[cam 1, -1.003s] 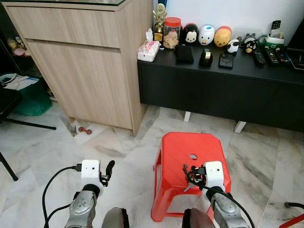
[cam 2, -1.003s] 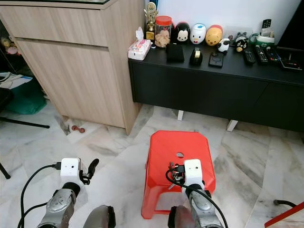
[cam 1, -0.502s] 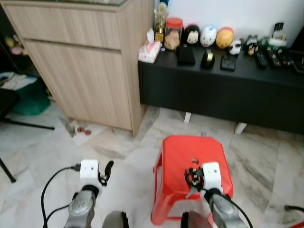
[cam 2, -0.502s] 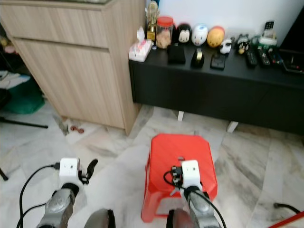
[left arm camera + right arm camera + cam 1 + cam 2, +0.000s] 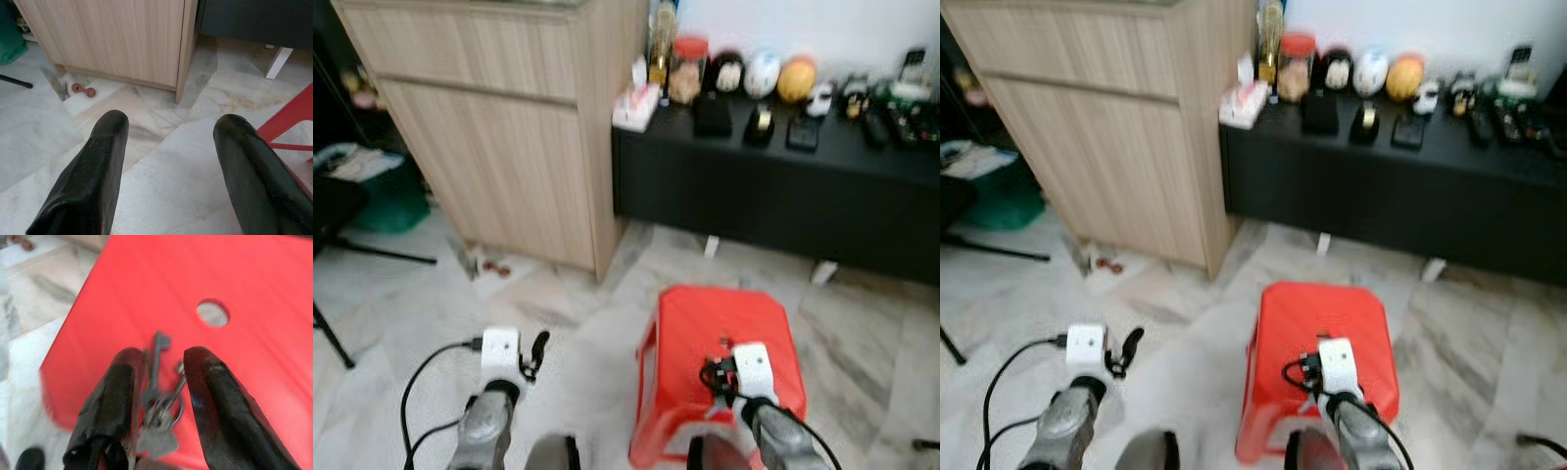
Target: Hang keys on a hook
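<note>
Nearest the camera, the right gripper hangs over a red plastic stool with a round hole in its seat, its two black fingers narrowed around a bunch of grey metal keys on a ring. To its left, the left gripper hovers above the pale marble floor, fingers spread wide and holding nothing. Farther off stands a light wooden cabinet. Beside it, a low black sideboard carries blurred round figurines and small items.
</note>
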`<state>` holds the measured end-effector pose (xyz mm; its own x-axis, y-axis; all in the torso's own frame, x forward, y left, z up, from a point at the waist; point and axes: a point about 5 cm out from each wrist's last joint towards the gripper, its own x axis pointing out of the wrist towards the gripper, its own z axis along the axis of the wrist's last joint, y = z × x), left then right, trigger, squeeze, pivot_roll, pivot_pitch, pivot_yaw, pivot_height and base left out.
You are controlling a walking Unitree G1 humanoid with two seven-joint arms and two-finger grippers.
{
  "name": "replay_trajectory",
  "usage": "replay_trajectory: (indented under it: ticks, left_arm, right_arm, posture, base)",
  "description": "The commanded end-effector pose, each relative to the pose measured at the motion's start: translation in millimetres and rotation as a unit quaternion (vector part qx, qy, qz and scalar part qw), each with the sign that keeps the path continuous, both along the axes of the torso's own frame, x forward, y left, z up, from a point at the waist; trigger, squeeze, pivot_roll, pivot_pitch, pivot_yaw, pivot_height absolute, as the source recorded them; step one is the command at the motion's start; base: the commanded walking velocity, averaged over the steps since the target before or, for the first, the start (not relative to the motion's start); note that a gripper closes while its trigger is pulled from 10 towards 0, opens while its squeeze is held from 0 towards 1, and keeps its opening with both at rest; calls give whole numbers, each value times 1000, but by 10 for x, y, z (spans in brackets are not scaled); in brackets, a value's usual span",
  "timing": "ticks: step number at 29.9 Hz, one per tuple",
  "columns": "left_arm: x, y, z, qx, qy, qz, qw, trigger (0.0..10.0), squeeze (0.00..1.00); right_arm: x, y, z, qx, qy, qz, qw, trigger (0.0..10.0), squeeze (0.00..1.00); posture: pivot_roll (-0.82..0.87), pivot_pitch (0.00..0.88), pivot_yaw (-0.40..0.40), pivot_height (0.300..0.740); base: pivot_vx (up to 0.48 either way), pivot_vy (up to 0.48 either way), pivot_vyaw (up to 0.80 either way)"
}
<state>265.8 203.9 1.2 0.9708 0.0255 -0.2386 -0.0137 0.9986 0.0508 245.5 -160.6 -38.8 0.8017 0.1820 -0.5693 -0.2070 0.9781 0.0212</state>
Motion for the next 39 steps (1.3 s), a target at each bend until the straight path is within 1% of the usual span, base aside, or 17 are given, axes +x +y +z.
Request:
replay_trajectory:
  ticks: [1,2,3,7,9,12,14,15,16,17,18,23,26,32,35,36,39]
  left_arm:
    - [-26,13,-30,5,9,-3,1000,10000,0]
    - [-26,13,-31,6,10,-3,1000,10000,0]
    - [-26,13,-32,6,10,-3,1000,10000,0]
    - [-27,11,-34,5,11,-3,1000,10000,0]
    - [-32,11,-38,6,12,-3,1000,10000,0]
    - [-36,11,-42,6,12,-3,1000,10000,0]
    - [-37,11,-43,6,12,-3,1000,10000,0]
    - [-37,11,-42,6,12,-2,1000,10000,0]
    - [-37,12,-42,6,12,-2,1000,10000,0]
    - [-38,11,-43,6,12,-2,1000,10000,0]
    - [-40,10,-44,6,12,-2,1000,10000,0]
    - [-47,1,-49,5,11,-3,1000,10000,0]
    - [-51,10,-46,5,10,-1,1000,10000,0]
    - [-67,14,-37,5,3,-1,1000,10000,0]
    - [-25,19,36,10,-18,-12,1000,10000,0]
    - [23,60,114,10,-36,-8,999,10000,0]
    - [71,106,209,11,-59,-1,998,10000,0]
  right_arm:
    - [-31,5,-40,2,21,4,1000,10000,463]
    - [-36,7,-47,5,25,3,1000,10000,463]
    - [-49,13,-66,11,40,3,999,10000,1000]
    - [-82,27,-113,17,74,7,997,10000,1000]
    - [-80,22,-115,16,76,7,997,10000,1000]
    - [-72,-12,-122,26,87,-18,996,10000,1000]
    - [-63,-23,-120,26,91,-20,995,10000,1000]
    - [-55,-28,-116,26,93,-19,995,10000,875]
    - [-52,-29,-115,26,93,-19,995,10000,875]
    - [-44,-33,-110,26,94,-19,995,10000,361]
    - [-29,-39,-102,25,94,-19,995,10000,0]
    - [-3,-43,-87,24,95,-18,995,10000,0]
    - [7,-14,-83,34,97,-14,995,10000,0]
    - [25,9,-72,34,95,-8,995,10000,0]
    - [40,-2,-62,29,92,-11,995,10000,0]
    - [50,-8,-52,30,87,-14,996,10000,0]
    - [50,-14,-49,31,83,-15,996,10000,0]
  posture:
    - [-33,64,-27,628]
    - [-33,64,-27,628]
    - [-33,64,-27,628]
    - [-33,64,-27,628]
    - [-32,65,-26,628]
    - [-29,64,-27,628]
    - [-28,64,-28,628]
    - [-26,63,-29,628]
    - [-26,63,-29,628]
    - [-25,61,-29,628]
    - [-25,60,-29,628]
    - [-17,55,-34,628]
    - [-10,55,-37,628]
    - [-8,65,-39,628]
    - [-9,80,-44,628]
    - [-1,93,-46,628]
    - [-1,109,-50,628]
  base:
    - [0,0,0]
    - [0,0,0]
    - [0,0,0]
    - [0,0,0]
    - [0,0,0]
    - [0,0,0]
    - [0,0,0]
    - [0,0,0]
    - [0,0,0]
    - [0,0,0]
    - [0,0,0]
    - [0,0,0]
    - [0,0,0]
    - [0,0,0]
    - [0,0,0]
    - [0,0,0]
    - [0,0,0]
